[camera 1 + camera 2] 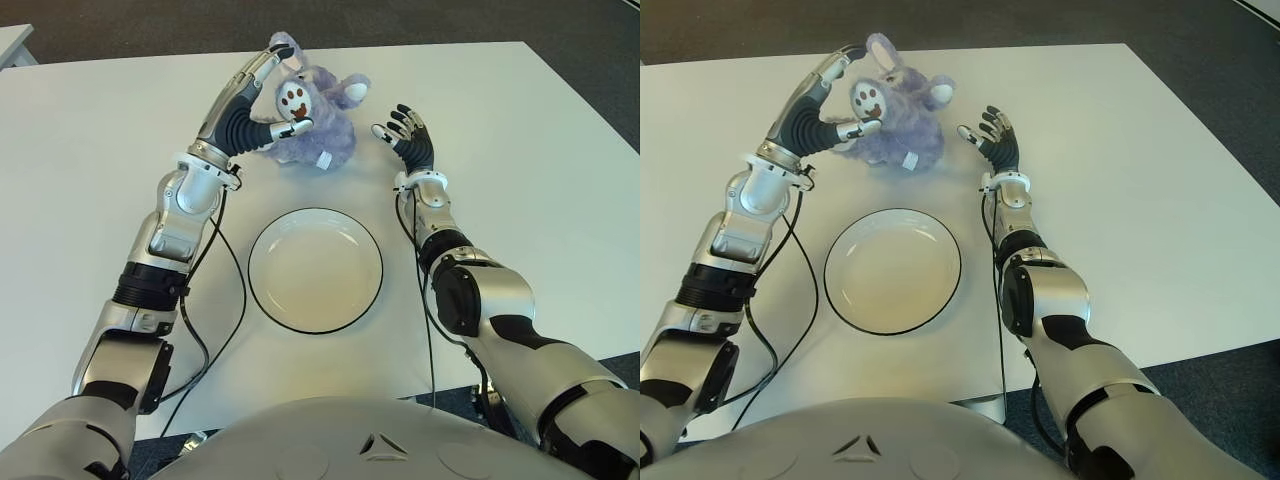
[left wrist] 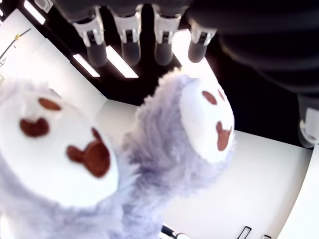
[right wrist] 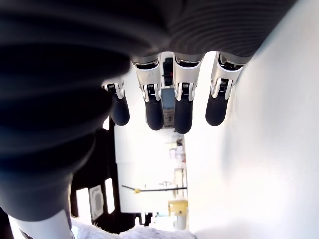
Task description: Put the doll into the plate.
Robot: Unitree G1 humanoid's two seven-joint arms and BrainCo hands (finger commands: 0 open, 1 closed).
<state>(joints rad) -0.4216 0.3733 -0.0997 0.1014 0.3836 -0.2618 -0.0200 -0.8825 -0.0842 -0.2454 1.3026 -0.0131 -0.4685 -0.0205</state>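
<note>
White table (image 1: 520,150): one doll (image 1: 310,120), one plate (image 1: 315,270).

Purple doll (image 1: 310,125) (white, black-rimmed plate (image 1: 268,285))

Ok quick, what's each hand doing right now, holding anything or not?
Left hand: cupped around the purple doll, thumb on its front, fingers extended, not clamped.
Right hand: open, fingers spread, beside the doll, holding nothing.

A white table (image 1: 90,160) carried everything. On it, a purple plush doll (image 1: 312,118) sat toward the far edge, and a white plate (image 1: 315,270) with a dark rim lay nearer the robot, apart from the doll.
</note>
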